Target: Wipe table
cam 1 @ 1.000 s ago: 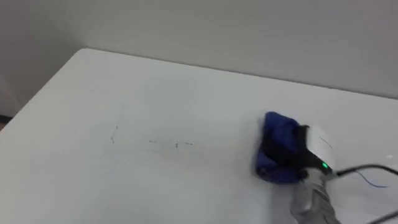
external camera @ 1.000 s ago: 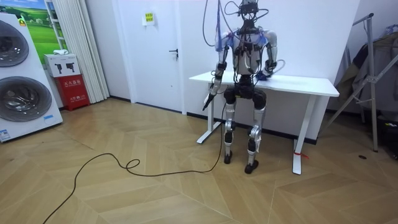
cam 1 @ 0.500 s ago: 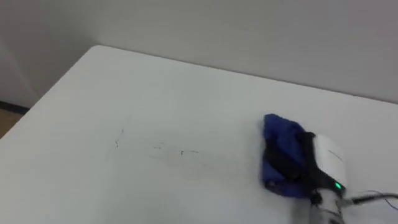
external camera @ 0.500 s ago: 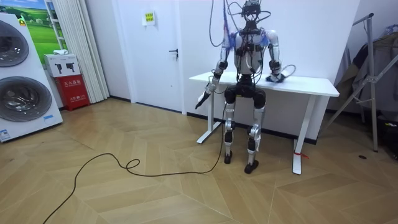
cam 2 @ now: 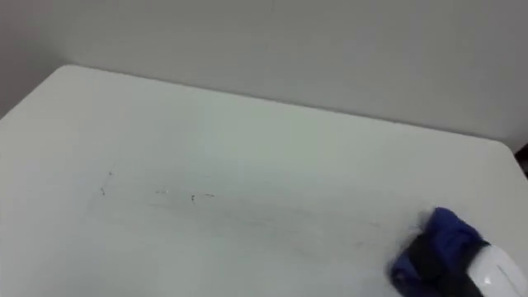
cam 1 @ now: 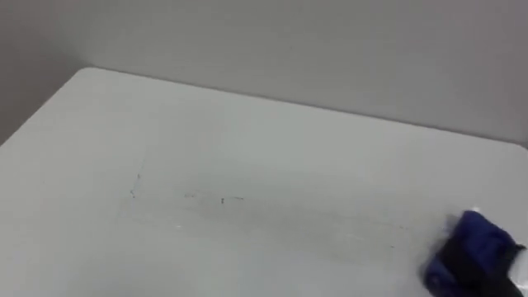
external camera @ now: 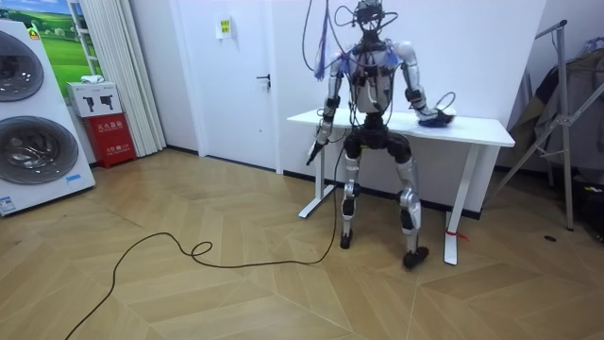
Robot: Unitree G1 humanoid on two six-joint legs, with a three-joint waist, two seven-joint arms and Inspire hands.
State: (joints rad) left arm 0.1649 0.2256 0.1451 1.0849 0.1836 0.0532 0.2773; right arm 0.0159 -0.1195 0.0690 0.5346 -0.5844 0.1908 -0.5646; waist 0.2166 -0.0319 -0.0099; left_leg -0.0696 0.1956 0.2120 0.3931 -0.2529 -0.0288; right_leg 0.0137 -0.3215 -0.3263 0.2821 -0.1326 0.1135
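Observation:
A white table point(cam 1: 247, 124) has faint pencil-like marks point(cam 1: 221, 199) near its middle and a small scratch mark point(cam 1: 134, 191) to their left. A crumpled blue cloth point(cam 2: 445, 231) lies on the table at the lower right of the eye views. My right hand point(cam 2: 495, 276) rests on the cloth, its dark fingers point(cam 2: 425, 262) curled over it. In the room view the cloth point(external camera: 436, 119) sits near the right end of the table point(external camera: 472, 125). My left hand point(external camera: 312, 151) hangs by my side at the table's left end, with straight fingers.
A plain wall runs behind the table's far edge. In the room view I stand at the table's front with legs spread. Washing machines point(external camera: 33, 123) stand at the far left, and a door point(external camera: 247, 76) and a rack point(external camera: 566, 113) flank the table.
My right hand has slid the blue cloth to the right across the table. In the room view I have stepped sideways towards the right. The eye views shifted.

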